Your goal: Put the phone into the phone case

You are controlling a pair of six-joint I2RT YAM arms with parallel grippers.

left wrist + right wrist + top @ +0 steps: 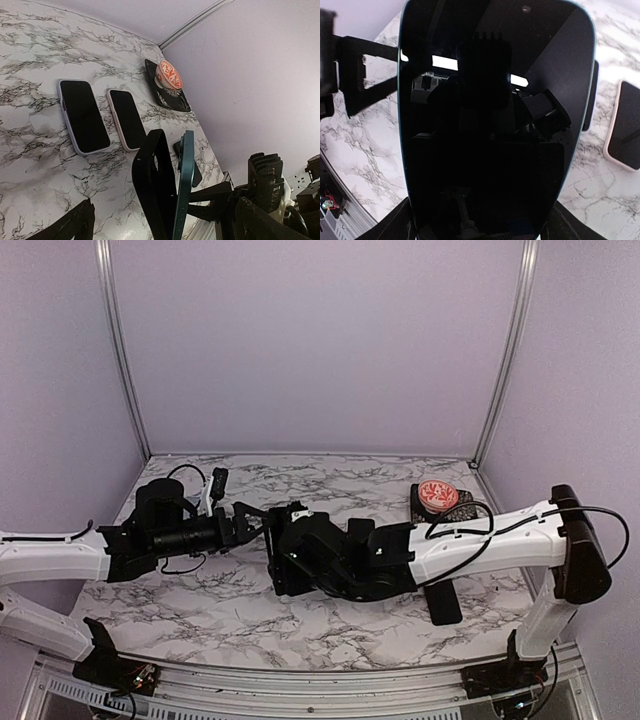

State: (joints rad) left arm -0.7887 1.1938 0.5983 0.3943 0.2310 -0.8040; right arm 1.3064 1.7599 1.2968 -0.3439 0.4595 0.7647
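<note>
While the right tool (482, 226) clasps the teal phone (185, 185) by its long edges above the counter (200, 612), left of its middle, the black phone case (151, 182) stands upright just beside the phone's back. The left tool (238, 523) is spread wide with nothing gripped, its fingers (75, 225) either side of both.
</note>
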